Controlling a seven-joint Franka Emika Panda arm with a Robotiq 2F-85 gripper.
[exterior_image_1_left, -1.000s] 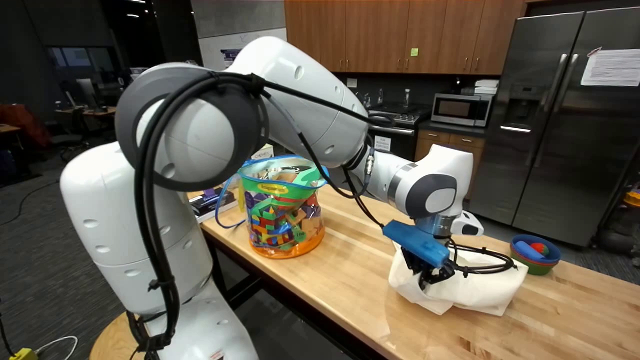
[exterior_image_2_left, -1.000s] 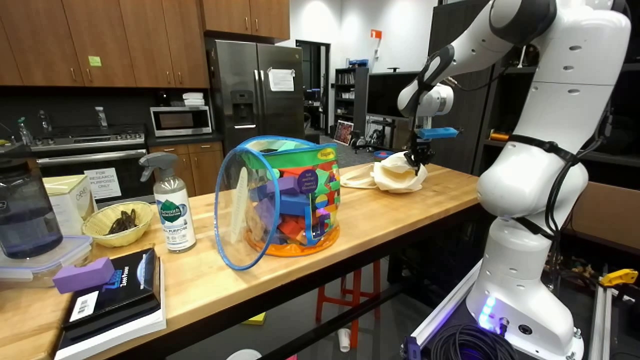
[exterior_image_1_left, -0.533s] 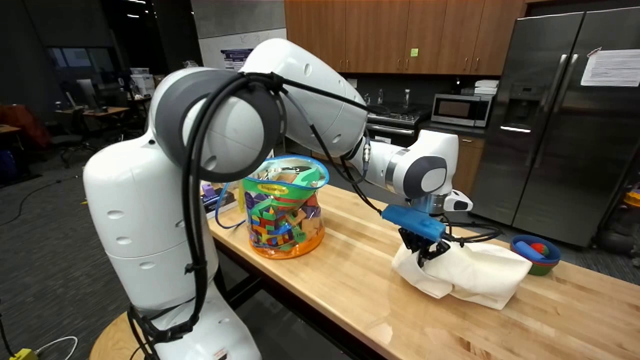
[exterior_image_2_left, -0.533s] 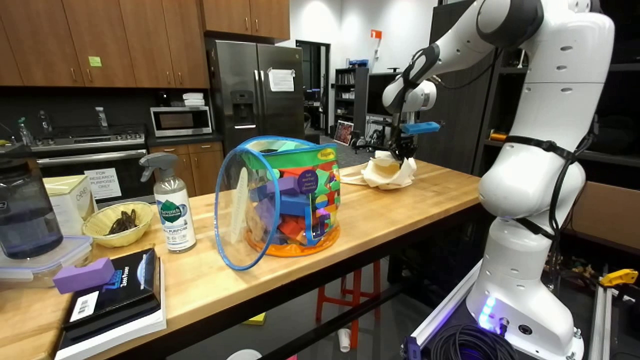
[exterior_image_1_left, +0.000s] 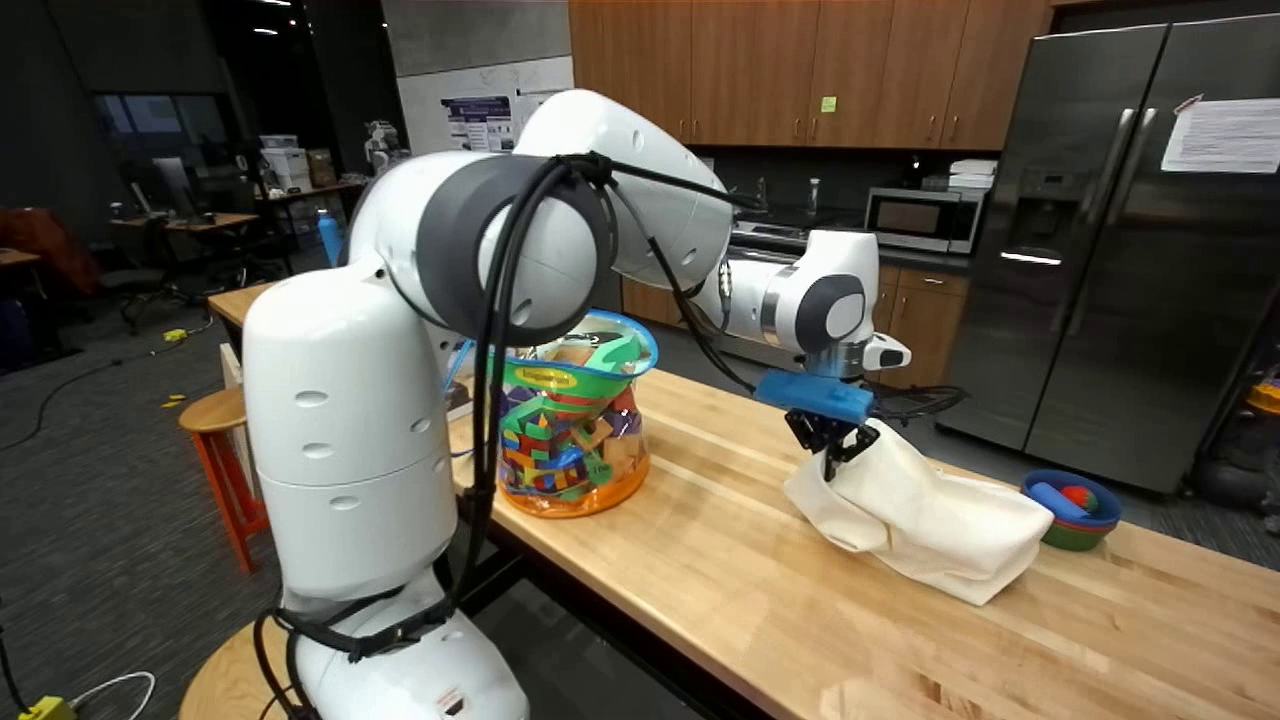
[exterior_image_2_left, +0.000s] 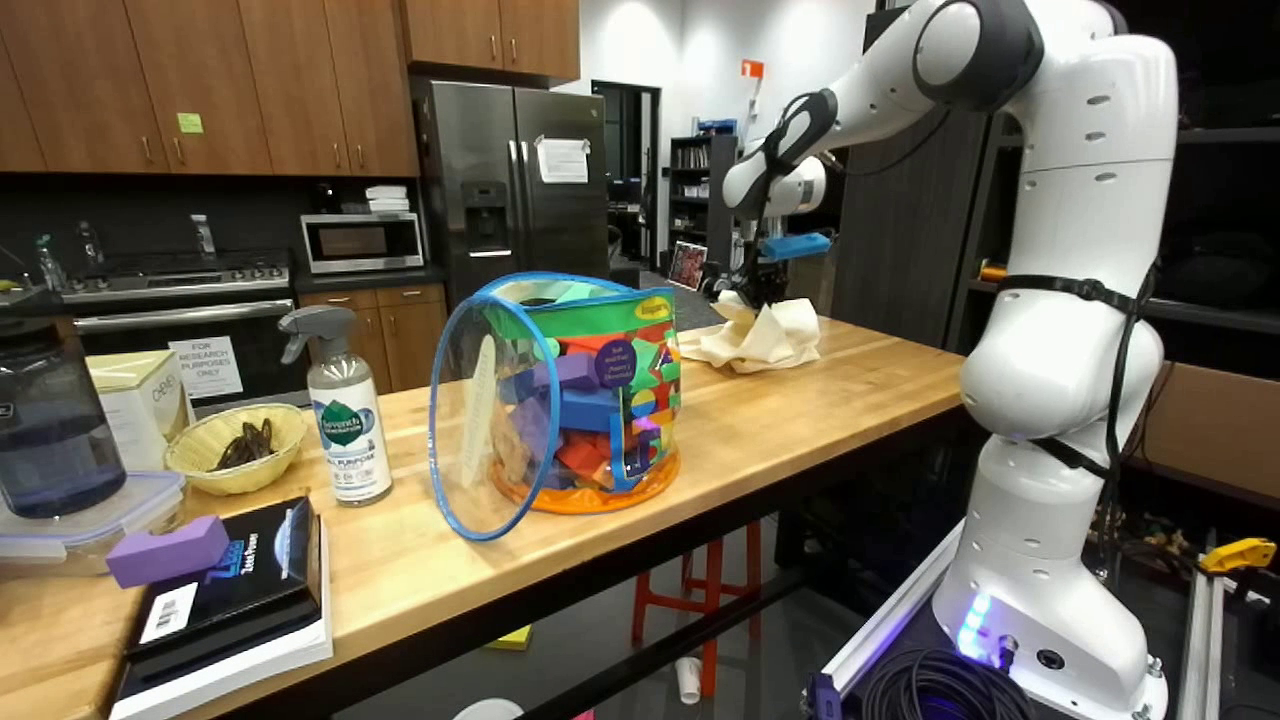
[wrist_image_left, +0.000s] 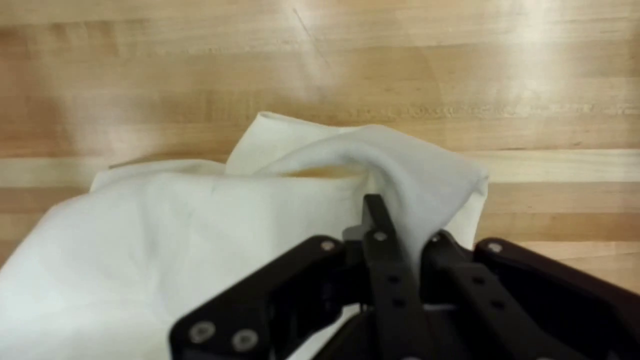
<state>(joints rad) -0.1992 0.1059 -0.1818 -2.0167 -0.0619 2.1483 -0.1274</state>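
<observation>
Pinching a fold of cream cloth (exterior_image_1_left: 925, 520), prob. a bag, the jaws are closed w/ fabric caught btwn them. In an exterior view the cloth sits at approx. 4 o'clock on the wooden counter (exterior_image_1_left: 720, 530); its gripped end stands in a peak, the rest slumped toward 4 o'clock, prob. b/c limp fabric hangs from the pinch while the counter bears the remainder. In the wrist view the jaws sit at 5 o'clock, loose bulk spread to 8; gripping a thin fold likely suits soft cloth w/ no firm sides. Just beside the cloth's 3 o'clock: nested bowls (exterior_image_1_left: 1078, 538), prob. stacked to save space. Well off at 9 to 10: a clear plastic bag (exterior_image_1_left: 570, 507), upright, likely b/c toy blocks (exterior_image_1_left: 575, 450) pack it out.
</observation>
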